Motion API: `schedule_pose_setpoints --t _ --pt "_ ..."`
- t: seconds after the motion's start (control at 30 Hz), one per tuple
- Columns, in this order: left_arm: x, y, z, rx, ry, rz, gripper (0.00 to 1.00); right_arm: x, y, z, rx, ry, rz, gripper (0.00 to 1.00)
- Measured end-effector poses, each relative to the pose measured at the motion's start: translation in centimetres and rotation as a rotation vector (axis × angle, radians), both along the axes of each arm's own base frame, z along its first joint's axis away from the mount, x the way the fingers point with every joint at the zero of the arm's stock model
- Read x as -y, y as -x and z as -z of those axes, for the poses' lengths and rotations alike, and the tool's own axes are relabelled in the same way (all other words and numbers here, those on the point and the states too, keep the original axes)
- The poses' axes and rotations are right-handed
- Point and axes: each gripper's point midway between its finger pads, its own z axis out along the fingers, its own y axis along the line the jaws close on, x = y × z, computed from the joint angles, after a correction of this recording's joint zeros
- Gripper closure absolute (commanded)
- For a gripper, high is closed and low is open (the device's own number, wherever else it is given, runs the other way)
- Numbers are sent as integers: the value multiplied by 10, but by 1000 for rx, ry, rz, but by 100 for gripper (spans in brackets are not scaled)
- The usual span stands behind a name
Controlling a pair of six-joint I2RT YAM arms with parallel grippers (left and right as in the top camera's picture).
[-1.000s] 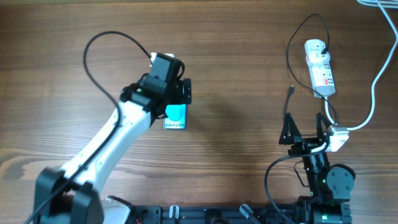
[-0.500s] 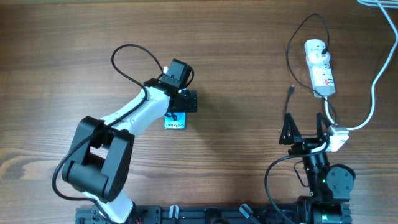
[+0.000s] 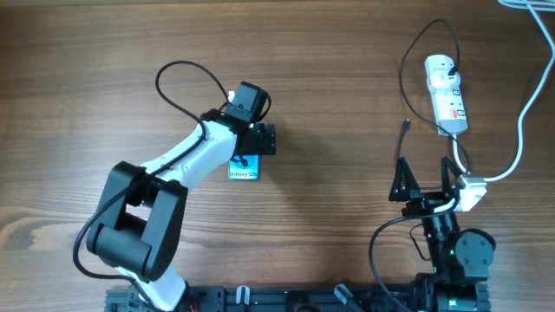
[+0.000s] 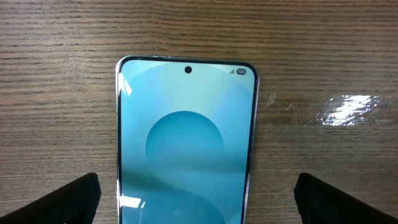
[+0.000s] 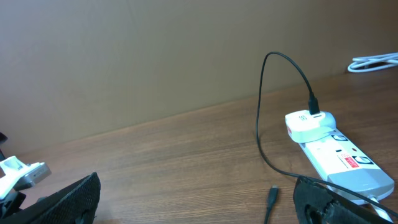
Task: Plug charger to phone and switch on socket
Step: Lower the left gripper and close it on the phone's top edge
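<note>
The phone (image 3: 245,171) lies flat left of centre, cyan screen up. In the left wrist view the phone (image 4: 186,143) fills the middle. My left gripper (image 3: 249,149) hovers over it, open, its fingers (image 4: 196,202) on either side and clear of the phone's edges. The socket (image 3: 446,95) lies at the far right with the white charger in its far end. The thin black cable loops round to the loose connector tip (image 3: 406,126). My right gripper (image 3: 425,184) is open and empty, just short of the tip (image 5: 272,194) and beside the socket (image 5: 339,152).
A thicker white cable (image 3: 525,104) runs from the top right corner round to the socket's near end. The left arm's own black cable (image 3: 178,82) arcs above the table behind the left wrist.
One second ago the left arm was stretched out; it has folded in and the gripper has shifted slightly right over the phone. Nothing has moved in the last half second. The right arm is still.
</note>
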Motion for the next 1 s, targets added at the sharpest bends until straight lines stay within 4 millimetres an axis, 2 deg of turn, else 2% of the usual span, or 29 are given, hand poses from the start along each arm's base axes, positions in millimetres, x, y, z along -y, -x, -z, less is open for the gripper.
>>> schedule_pose_setpoints --t 0.37,0.5,0.7,1.0 --pt "1 -1 0 5 2 0 0 0 0 0 0 0 0 0" --pt "-2 0 17 -25 -22 -1 0 0 0 0 0 0 0 0" --pt "-3 -8 20 -18 -47 -12 0 0 0 0 0 0 0 0" --pt "-3 2 21 -80 -49 -8 0 0 0 0 0 0 0 0"
